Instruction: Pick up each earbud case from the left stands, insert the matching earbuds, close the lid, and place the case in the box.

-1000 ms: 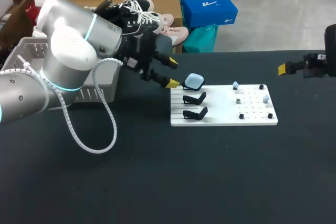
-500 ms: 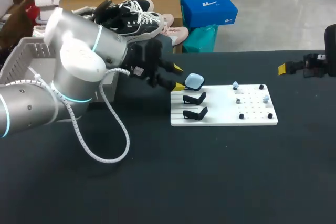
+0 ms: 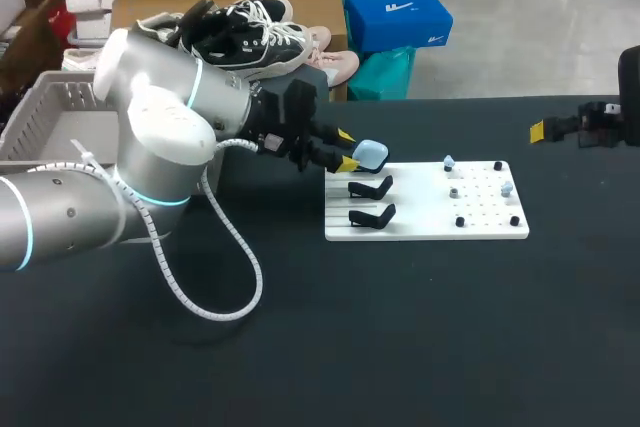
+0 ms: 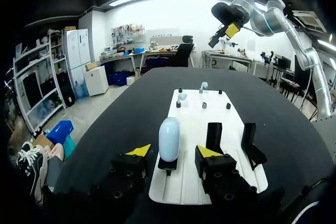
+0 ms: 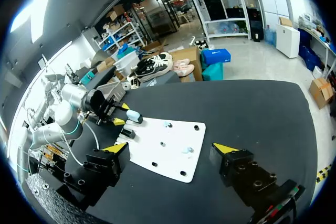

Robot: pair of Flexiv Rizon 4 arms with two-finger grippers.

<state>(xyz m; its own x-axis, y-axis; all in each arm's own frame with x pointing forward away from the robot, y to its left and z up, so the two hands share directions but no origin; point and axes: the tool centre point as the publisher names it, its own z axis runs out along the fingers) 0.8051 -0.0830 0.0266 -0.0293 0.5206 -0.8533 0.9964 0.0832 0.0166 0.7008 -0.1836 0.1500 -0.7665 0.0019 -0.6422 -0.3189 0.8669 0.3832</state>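
One earbud case (image 4: 169, 139): pale blue, upright on the rear stand at the white board's (image 3: 420, 227) left end, offered up for a pinch.
Left gripper (image 4: 173, 151): part open, flanking the case, apparently not touching; lining up the grab.
Right gripper (image 5: 171, 148): spread, empty, well right of the board.
Table (image 3: 400, 347): black, under the board.

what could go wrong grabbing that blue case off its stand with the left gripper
1. The left gripper is open, with the light blue case just ahead between its fingers, perched upright on a small black stand. An off-centre close may tip it off rather than grip it.
2. The empty stand sits close beside one finger's path. A clip there might shift the white board.
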